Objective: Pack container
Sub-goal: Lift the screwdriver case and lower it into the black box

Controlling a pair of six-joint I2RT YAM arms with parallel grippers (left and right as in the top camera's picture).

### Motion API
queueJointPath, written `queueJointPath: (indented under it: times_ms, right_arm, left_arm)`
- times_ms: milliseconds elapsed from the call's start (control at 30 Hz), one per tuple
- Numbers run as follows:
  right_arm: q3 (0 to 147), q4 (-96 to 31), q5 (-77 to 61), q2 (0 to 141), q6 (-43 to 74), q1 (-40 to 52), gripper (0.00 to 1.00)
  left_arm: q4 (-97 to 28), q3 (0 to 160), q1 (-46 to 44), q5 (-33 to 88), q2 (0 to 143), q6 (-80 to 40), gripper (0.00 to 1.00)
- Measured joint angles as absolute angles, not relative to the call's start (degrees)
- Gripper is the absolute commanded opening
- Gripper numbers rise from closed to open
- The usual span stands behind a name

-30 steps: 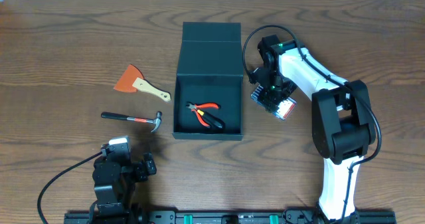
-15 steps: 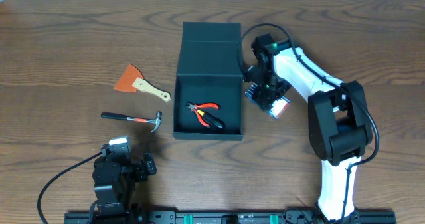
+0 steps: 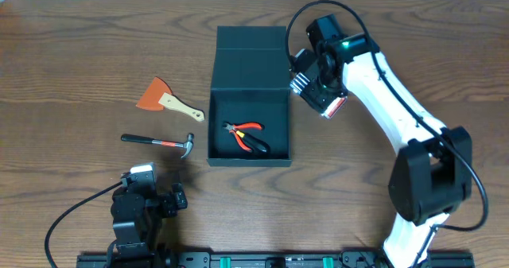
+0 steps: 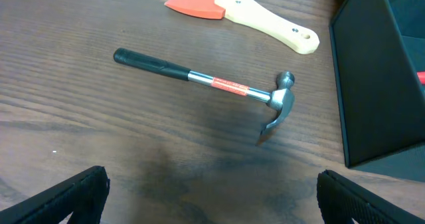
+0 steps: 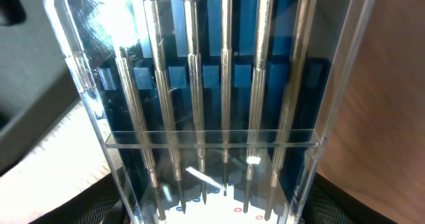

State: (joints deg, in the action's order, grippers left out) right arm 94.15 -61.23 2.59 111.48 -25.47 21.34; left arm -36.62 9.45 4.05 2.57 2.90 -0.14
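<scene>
Right tool [image 3: 316, 91] pinches a clear screwdriver-bit case [image 5: 219, 104] at the open container's [image 3: 250, 61] 2 o'clock rim; left tool [image 4: 212, 197], spread wide, sits at 7 o'clock near the hammer [image 4: 206, 84].

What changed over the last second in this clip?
The right arm carried the clear case of bits toward the far side of the table and slightly left, up alongside the container, still gripping it. Nothing was let go. The left arm, hammer, scraper and pliers stayed put.
</scene>
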Motion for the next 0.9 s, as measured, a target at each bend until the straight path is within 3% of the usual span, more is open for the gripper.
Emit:
queueJointPath:
  times_ms: [567,900]
  right_arm:
    - [94.3,-52.8,1.4,107.6,-25.5,41.9,0.55]
    - [94.6,-53.1,-0.5,108.9,-25.3,43.7,0.55]
  left_arm:
    - [-36.6,9.5,4.1,2.6,2.9,-0.1,0.99]
    - [-36.6,9.5,4.1,2.6,2.9,-0.1,0.98]
